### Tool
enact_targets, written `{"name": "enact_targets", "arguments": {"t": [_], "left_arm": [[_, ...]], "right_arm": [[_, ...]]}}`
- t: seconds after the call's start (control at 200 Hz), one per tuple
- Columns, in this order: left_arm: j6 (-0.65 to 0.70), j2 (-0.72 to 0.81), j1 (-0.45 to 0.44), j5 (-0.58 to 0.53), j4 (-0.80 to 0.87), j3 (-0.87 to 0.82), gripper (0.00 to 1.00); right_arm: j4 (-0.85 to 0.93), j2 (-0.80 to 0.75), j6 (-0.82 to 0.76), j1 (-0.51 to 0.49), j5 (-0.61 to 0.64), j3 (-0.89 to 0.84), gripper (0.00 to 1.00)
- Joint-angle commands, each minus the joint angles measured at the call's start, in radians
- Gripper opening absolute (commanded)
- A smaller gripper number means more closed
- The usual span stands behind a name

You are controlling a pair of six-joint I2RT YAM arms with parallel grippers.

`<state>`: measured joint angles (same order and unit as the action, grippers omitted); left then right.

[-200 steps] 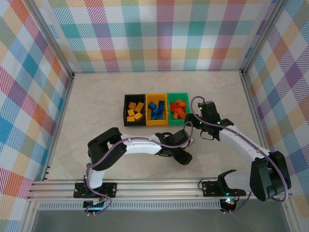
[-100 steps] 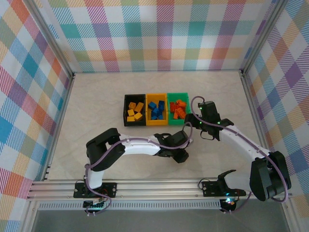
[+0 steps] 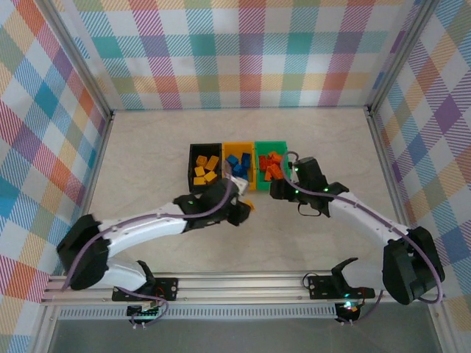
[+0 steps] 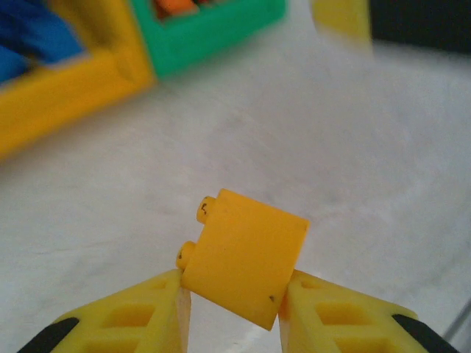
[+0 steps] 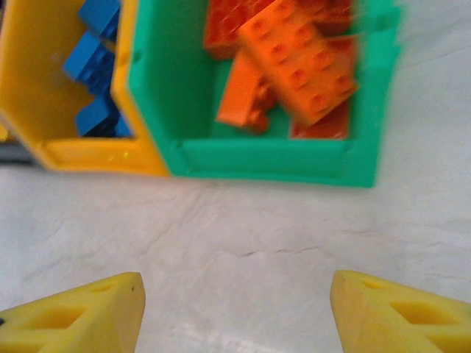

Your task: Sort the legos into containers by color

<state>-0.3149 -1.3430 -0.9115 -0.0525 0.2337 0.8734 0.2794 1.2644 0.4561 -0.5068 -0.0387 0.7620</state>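
Observation:
My left gripper [image 4: 234,294] is shut on a yellow lego brick [image 4: 245,257], held tilted above the table with its studs pointing left. From above, that gripper [image 3: 243,211] and brick [image 3: 249,206] sit just in front of the yellow bin [image 3: 237,145]. My right gripper [image 5: 235,309] is open with nothing between its fingers, close in front of the green bin [image 5: 265,158]. Orange bricks [image 5: 294,59] lie in the green bin. Blue bricks [image 5: 92,59] lie in the yellow bin. Yellow bricks [image 3: 204,170] fill the black bin [image 3: 193,165].
The three bins stand side by side mid-table, black, yellow, green from left to right. My right gripper [image 3: 276,187] hovers at the green bin's [image 3: 269,144] near wall. Both arms meet just in front of the bins. Checked walls enclose the table.
My left gripper closed on the yellow brick and carried it up-left toward the bins, its arm swinging out to the left. My right gripper shifted slightly left along the green bin's front.

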Motion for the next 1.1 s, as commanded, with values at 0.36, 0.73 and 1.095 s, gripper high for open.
{"name": "enact_targets", "arguments": {"t": [0.36,0.73,1.095], "left_arm": [[-0.156,-0.095,0.368,-0.084,0.109,0.115,0.34],[-0.159,-0.353,0.451,-0.119,0.134,0.352,0.46],[-0.158,-0.152,0.436,-0.068,0.130,0.309,1.00]], "right_arm": [[0.043,0.042,-0.162,-0.186,-0.281,-0.035,0.69],[0.032,-0.044,-0.139,-0.193,-0.263,-0.088,0.70],[0.002,-0.111,-0.111,-0.193,-0.206,-0.099,0.75]]}}
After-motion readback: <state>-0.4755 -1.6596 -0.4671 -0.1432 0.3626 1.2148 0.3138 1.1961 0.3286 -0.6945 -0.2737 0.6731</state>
